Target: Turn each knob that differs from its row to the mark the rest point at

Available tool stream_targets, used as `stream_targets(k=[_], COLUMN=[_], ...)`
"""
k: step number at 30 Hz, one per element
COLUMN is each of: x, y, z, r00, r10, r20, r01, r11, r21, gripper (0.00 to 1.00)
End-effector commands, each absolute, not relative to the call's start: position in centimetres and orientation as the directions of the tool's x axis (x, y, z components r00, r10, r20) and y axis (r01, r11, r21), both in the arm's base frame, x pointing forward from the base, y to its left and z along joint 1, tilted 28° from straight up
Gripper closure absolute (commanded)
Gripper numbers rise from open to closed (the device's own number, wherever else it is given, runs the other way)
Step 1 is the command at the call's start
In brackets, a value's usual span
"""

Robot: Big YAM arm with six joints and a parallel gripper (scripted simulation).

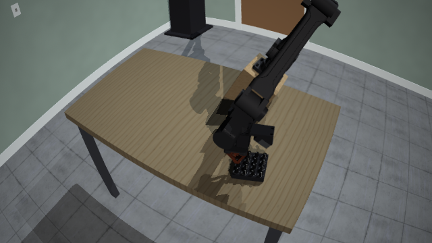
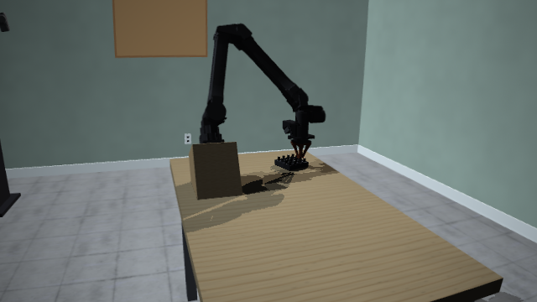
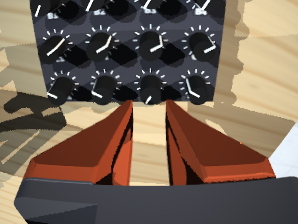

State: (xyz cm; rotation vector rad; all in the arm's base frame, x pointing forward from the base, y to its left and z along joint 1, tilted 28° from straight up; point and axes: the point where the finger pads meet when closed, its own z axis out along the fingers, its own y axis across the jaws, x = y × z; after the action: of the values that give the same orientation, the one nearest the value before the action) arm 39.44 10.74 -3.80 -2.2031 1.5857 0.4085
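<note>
The black knob box (image 1: 249,178) (image 2: 287,166) (image 3: 79,69) stands on the table. The wrist view shows rows B, C and D; row A is out of view. Row D is lowest there: lines of D1 (image 3: 60,93) and D2 (image 3: 103,93) point left, D4 (image 3: 198,93) left and slightly rearward, and D3 (image 3: 150,93) toward the front and slightly left. Row C's lines point right and rearward, C1 (image 3: 54,47) more steeply. Row B is cut off. My gripper (image 1: 237,162) (image 2: 300,157) (image 3: 149,109) is partly open and empty, its fingertips at D3's front edge; their height is unclear.
A wooden block (image 1: 240,83) (image 2: 216,172) stands at the arm's base on the table (image 1: 135,101) (image 2: 319,235). The arm (image 1: 287,50) (image 2: 268,63) reaches over from it. Arm shadows lie beside the box, whose front is close to a table edge.
</note>
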Motion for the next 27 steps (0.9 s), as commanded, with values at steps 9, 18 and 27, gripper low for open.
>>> stream_targets(k=[9,18,27], x=[39.37,39.37,39.57], y=[10.11,10.11,10.09], z=[-4.16,-4.17,-3.98], r00=[0.308,0.308,0.309], r10=[-0.836,-0.836,-0.836], r20=[-0.454,-0.454,-0.453], r01=[-0.951,-0.951,-0.951], r11=[-0.273,-0.273,-0.273], r21=[-0.143,-0.143,-0.146], gripper=[0.82,0.82,0.82])
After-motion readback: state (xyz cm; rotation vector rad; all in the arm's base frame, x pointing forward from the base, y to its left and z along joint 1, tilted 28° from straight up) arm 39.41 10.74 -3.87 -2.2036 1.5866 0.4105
